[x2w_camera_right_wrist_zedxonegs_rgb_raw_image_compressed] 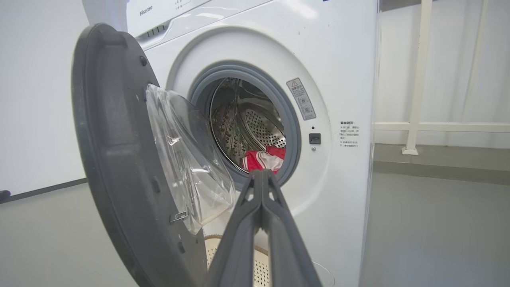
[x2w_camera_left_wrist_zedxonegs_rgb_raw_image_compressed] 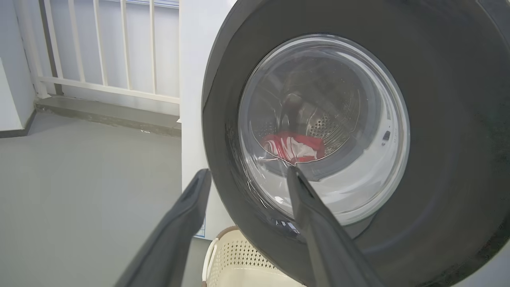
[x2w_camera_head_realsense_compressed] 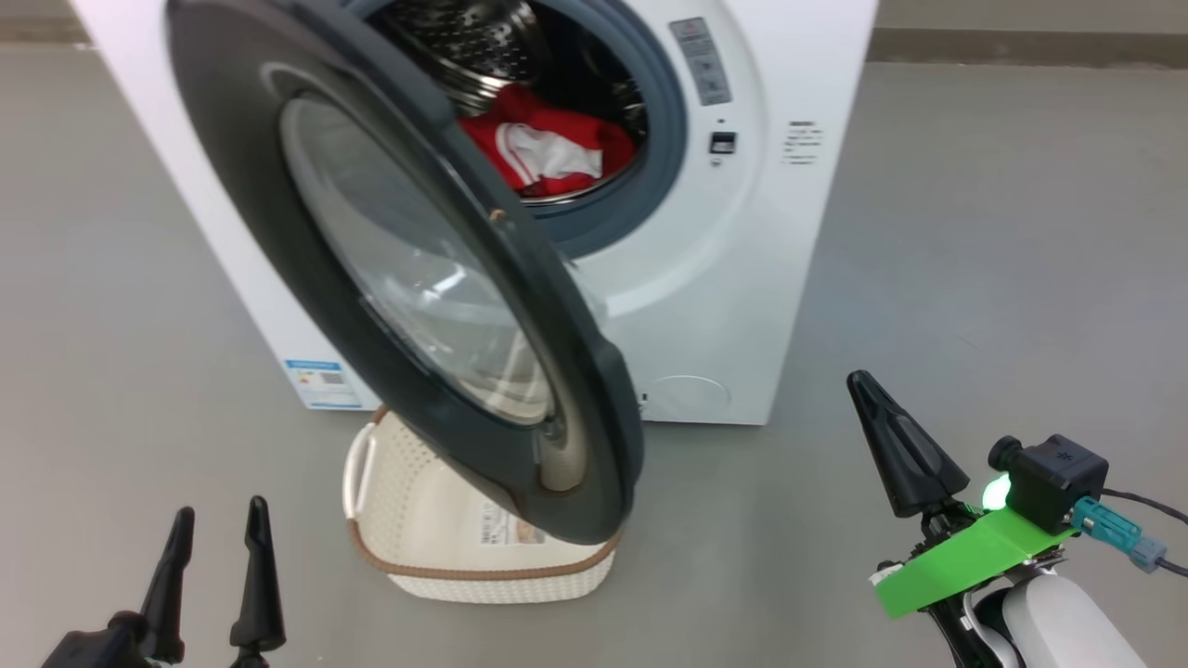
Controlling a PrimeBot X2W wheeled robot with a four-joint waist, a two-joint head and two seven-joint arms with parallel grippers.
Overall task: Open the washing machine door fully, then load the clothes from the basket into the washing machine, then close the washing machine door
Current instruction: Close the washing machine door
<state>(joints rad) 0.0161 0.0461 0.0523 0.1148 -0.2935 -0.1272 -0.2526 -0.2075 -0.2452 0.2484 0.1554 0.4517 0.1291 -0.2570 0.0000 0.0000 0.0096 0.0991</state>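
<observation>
Left claw was noted spread wide, empty, before the outer face of the washing machine door. Right claw was noted pinched shut on nothing, off the door's free edge. The basket was found under the door. The clothes were seen behind the door, inside the washing machine. The left arm was judged better placed for the closing push.

"Hisense" brand on top of the washing machine

Clothes in drum, door half-open, prob. basket below.
</observation>
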